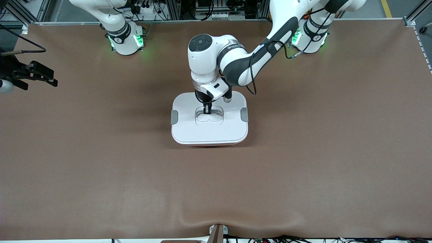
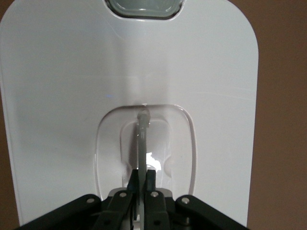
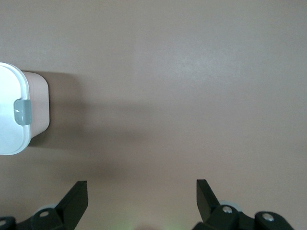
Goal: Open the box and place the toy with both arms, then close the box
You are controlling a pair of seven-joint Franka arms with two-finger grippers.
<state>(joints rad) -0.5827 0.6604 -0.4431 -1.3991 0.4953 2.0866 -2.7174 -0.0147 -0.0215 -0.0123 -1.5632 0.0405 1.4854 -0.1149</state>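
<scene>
So you've got one white-lidded pink plastic box [image 1: 209, 130], two grey side clips [image 1: 174, 117]. Left gripper [image 1: 207, 110] clenched on recessed centre handle [image 2: 142, 132]; right gripper [image 3: 141, 191] waits spread wide over table [image 1: 303, 168].

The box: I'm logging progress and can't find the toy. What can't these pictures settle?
- Box contents: the white lid covers them in every view.
- Toy: in no view.
- Left claw tips: front view, in sight at the lid's recess; its wrist view shows them shut on the handle.
- Right claw: front view, cut by the edge.

Probably a robotics lab, brown-covered table [image 1: 303, 168], aluminium framing [image 1: 30, 10], cable bundles [image 1: 148, 8] along the edge
</scene>
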